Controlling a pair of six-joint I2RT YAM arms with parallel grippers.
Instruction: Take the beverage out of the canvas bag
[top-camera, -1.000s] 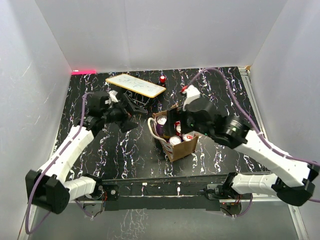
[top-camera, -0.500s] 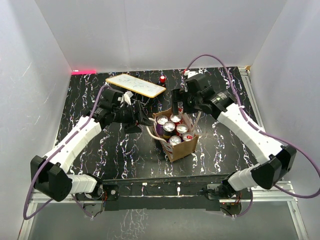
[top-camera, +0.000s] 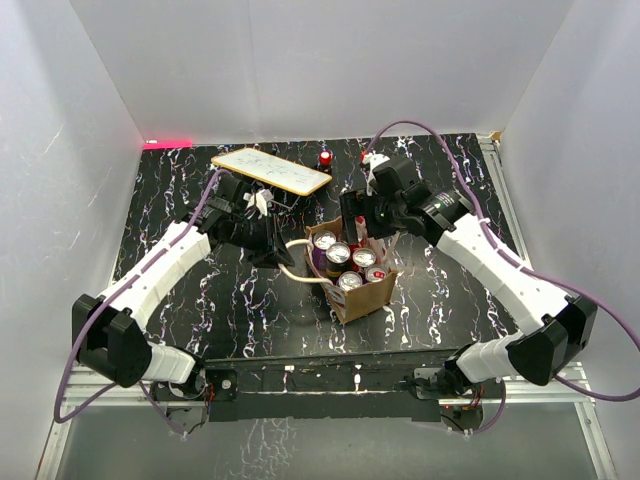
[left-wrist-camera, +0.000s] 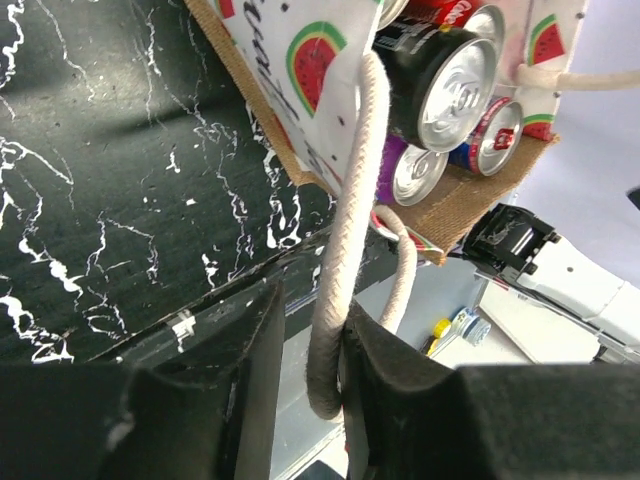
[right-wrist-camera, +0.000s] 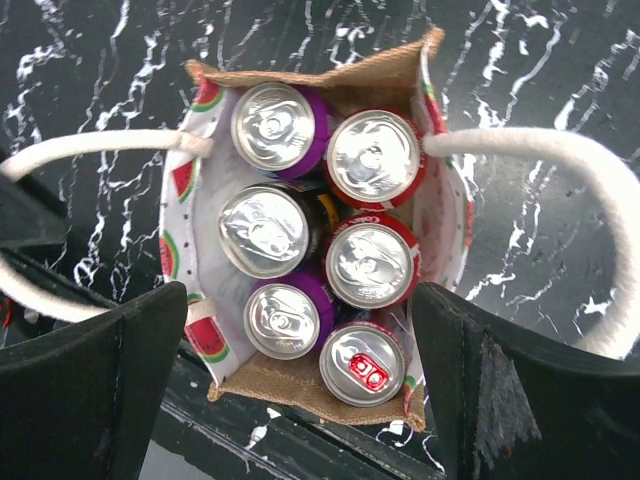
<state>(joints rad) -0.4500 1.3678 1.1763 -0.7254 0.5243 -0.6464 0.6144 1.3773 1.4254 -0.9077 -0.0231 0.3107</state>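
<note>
The canvas bag (top-camera: 362, 296) stands upright near the middle of the black marbled table (top-camera: 230, 305). Its mouth is open and six beverage cans are packed tight inside, in two rows of three. The left gripper (left-wrist-camera: 318, 365) has one cream rope handle (left-wrist-camera: 345, 200) running between its fingers. The rope touches one finger and leaves a sliver of gap at the other, so I cannot tell whether it is truly pinched, though from above the loop looks drawn out toward that arm. The right gripper (top-camera: 362, 225) hovers directly over the opening with its fingers spread wide, one either side of the bag. No can is out yet, and the step seems to be choosing one and coming down on it. I would go for an end can, such as the red can (right-wrist-camera: 362, 366) at the bag's corner, since the middle ones leave no room for a finger. The descent should be straight, with the fingers narrowed enough to clear the fabric wall. The left arm needs to anchor the handle firmly, or the bag may lift with the can.
</note>
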